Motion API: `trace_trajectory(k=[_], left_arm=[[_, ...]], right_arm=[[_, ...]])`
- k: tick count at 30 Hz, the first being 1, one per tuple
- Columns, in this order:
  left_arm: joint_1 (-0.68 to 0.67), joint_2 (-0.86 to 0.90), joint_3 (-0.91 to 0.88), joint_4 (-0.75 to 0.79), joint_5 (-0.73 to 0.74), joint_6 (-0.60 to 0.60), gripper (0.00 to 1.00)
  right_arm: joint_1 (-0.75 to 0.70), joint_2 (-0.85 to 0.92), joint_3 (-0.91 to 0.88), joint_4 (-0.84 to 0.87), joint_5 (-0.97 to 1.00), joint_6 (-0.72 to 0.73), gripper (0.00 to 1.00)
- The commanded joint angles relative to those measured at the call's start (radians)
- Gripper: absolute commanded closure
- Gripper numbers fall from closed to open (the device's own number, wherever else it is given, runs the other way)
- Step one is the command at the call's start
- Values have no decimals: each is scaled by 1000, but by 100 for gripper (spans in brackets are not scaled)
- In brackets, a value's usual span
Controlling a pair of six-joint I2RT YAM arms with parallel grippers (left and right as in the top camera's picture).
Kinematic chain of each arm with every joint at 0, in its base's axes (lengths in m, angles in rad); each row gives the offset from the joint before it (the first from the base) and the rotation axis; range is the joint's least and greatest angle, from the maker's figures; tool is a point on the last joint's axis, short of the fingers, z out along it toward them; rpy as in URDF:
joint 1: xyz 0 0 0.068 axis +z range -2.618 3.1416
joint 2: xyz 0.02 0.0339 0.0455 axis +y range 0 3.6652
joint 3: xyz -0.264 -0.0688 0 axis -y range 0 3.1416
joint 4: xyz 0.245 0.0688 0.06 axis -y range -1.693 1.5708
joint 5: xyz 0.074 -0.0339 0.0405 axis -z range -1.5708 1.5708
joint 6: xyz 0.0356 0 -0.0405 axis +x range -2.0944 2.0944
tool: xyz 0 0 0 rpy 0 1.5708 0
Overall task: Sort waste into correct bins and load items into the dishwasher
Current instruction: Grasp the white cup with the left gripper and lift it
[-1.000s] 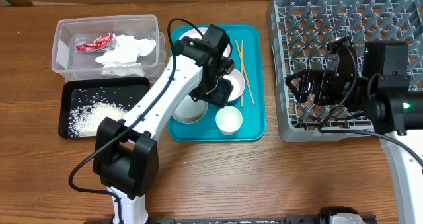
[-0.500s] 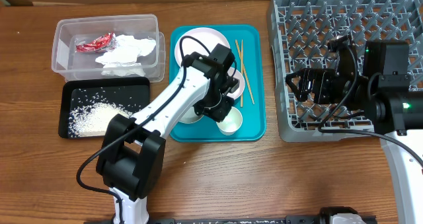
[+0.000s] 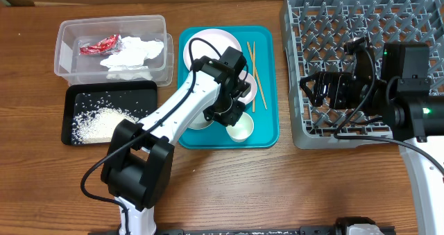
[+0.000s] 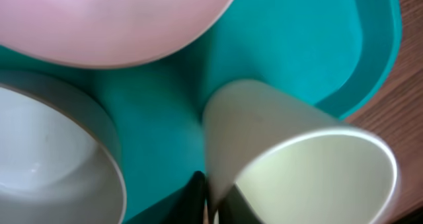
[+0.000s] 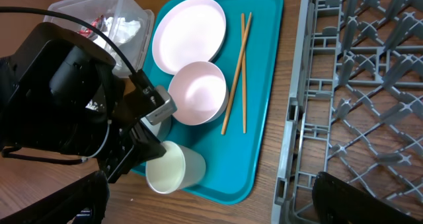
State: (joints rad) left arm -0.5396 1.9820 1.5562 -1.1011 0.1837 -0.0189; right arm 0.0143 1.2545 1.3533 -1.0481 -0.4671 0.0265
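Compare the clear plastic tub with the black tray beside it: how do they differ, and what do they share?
The clear tub is see-through and deep; the black tray is opaque and shallow. The tub holds a red wrapper and crumpled napkins; the tray holds loose rice. Both are rectangular and sit left of the teal tray.

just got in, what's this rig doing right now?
The left end effector is pinching the wall of the small cup, which sits upright on the teal tray. The plate, pink bowl and chopsticks lie on that tray too. The right end effector hovers open over the grey dish rack; no dishes are visible in it. The wrapper and napkins are in the clear tub, and the rice is in the black tray.
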Motion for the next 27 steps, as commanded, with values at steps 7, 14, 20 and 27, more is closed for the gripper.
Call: trace_trajectory(k=[7, 14, 20, 27], left_arm=[[34, 4, 43, -45, 69, -48, 96], [218, 4, 185, -126, 663, 79, 96], [360, 4, 187, -162, 1078, 174, 96], [425, 4, 187, -178, 1271, 189, 96]], right_arm=[[-2, -1, 22, -2, -6, 12, 0], [-2, 34, 21, 45, -122, 105, 0], [-2, 140, 21, 128, -388, 104, 0], [11, 270, 21, 309, -765, 97, 0]])
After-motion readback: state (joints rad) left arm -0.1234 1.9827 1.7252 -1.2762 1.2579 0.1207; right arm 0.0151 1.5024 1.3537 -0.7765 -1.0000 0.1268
